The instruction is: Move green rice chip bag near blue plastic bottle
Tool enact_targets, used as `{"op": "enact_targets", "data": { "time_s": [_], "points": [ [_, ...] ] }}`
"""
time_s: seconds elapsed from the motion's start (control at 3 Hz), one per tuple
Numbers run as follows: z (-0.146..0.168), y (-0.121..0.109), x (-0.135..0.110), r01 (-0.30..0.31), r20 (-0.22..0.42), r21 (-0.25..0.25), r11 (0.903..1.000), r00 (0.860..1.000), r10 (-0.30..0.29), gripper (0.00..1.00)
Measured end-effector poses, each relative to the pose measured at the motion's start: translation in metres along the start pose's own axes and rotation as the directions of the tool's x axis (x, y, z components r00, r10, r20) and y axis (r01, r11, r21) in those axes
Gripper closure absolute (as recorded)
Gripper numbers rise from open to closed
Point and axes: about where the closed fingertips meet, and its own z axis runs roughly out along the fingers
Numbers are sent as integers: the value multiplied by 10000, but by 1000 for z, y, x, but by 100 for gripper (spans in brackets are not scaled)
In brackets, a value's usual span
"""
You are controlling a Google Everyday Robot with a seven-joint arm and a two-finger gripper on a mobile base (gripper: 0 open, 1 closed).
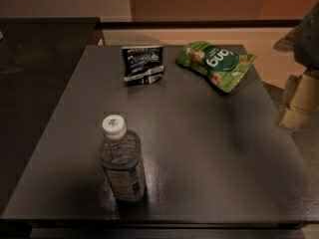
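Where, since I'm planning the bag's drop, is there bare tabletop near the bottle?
Widest bare table lies right of the blue plastic bottle, back to the green rice chip bag. A narrower strip lies on its left. The far edge is crowded by that bag and the dark snack bag. The end effector is at the view's upper right edge.

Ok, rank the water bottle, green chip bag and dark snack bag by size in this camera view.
Tied, unsure: water bottle (nearer the camera) and green rice chip bag.
Smallest: dark snack bag.
The hand is at the right edge.
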Motion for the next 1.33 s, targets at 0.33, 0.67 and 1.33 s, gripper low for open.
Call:
{"op": "enact_targets", "data": {
  "time_s": [0.33,0.67,1.33],
  "points": [
    [0,0,0,0,1,2,10000,10000,0,0],
    [6,-7,-3,-205,118,70,9998,9997,204,0],
    [38,-48,-3,-1362,947,431,9897,9868,1317,0]
  ]
}}
